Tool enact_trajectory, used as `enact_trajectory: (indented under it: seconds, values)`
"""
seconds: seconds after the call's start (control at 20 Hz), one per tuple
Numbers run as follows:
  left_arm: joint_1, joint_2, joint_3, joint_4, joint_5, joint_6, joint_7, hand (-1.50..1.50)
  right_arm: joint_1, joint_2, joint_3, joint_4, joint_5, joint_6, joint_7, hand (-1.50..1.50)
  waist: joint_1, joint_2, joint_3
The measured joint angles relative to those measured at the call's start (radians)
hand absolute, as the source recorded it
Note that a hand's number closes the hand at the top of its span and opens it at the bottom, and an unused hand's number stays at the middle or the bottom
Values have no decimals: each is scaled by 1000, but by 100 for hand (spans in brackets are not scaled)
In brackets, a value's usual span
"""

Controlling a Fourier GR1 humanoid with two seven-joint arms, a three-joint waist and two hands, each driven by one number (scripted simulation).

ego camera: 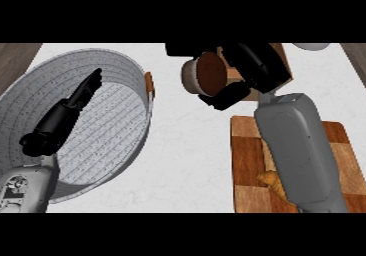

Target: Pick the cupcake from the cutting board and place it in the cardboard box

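Observation:
The cupcake (203, 75), with a brown top and a pale wrapper, is held on its side in the air near the top middle. My right hand (249, 62) is shut on it, with fingers curled over its top and under its lower edge. The cardboard box (283, 56) shows as a brown patch just behind and right of this hand, which hides most of it. The wooden cutting board (249, 165) lies at the lower right, partly under my right forearm. My left hand (84, 92) rests open over the big grey basket, fingers straight.
A large round grey woven basket (130, 145) with an orange side tab (150, 82) fills the left. A croissant (271, 181) lies on the cutting board beside my right forearm. A white object (311, 46) peeks in at the top right.

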Motion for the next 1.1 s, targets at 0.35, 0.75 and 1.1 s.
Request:
enact_trajectory:
  seconds: [0.35, 0.75, 1.1]
  values:
    - [7, -8, -9, -15, -7, -1, -10, 0, -167, -146, -39, 348, 80, -11, -98, 150, 21, 7, 0]
    - [-8, -18, -19, -13, -10, -7, 2, 0, -300, -256, -4, 713, 160, 69, -222, 150, 36, 14, 0]
    - [-6, -18, -17, -11, -12, -9, -14, 0, -371, -315, 39, 943, 226, 122, -367, -150, 46, 18, 0]
